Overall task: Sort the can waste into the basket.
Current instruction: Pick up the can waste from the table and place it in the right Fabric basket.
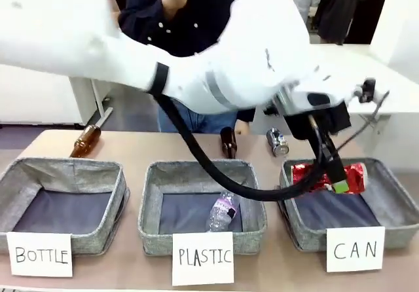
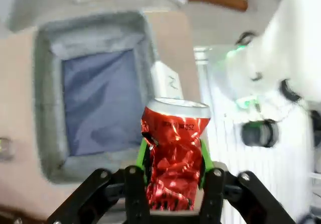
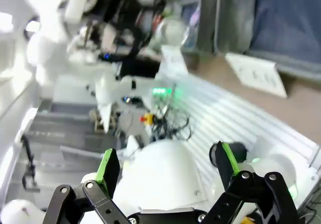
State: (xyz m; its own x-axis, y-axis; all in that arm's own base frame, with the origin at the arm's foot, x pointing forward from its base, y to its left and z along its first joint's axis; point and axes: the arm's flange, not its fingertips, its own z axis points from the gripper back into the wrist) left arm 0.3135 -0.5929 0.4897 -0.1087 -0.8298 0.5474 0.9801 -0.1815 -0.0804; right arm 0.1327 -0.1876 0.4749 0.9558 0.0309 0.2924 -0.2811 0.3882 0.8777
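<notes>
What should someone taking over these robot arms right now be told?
Left gripper: shut on the red can, held over the CAN basket, not yet released.
Right gripper: open, holding nothing.
Dark can: on the table, beyond the basket.
Done: red can picked up and brought to the basket.
Left: drop the red can in, then fetch the dark can and bin it too.
</notes>
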